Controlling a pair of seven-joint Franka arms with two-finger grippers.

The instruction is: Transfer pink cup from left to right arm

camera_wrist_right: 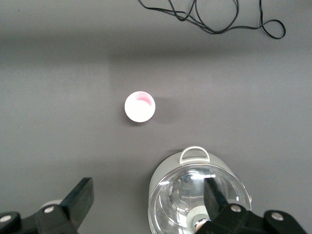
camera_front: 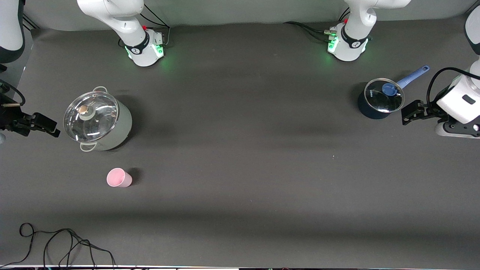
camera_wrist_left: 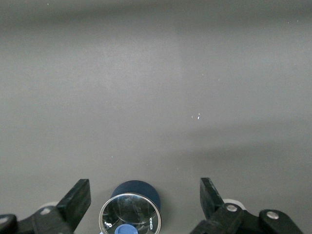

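The pink cup (camera_front: 119,177) stands upright on the dark table, mouth up, nearer to the front camera than the white pot. It also shows in the right wrist view, where the pink cup (camera_wrist_right: 140,107) is well clear of the fingers. My right gripper (camera_front: 47,125) hangs open and empty beside the white pot at the right arm's end of the table, seen from its wrist as the right gripper (camera_wrist_right: 147,192). My left gripper (camera_front: 408,112) is open and empty beside the blue saucepan at the left arm's end; its wrist view shows the left gripper (camera_wrist_left: 145,195) with the saucepan below it.
A white pot (camera_front: 97,120) with two handles and a glass lid stands by the right gripper. A dark blue saucepan (camera_front: 380,98) with a glass lid and blue handle stands by the left gripper. A loose black cable (camera_front: 67,243) lies at the table's front edge.
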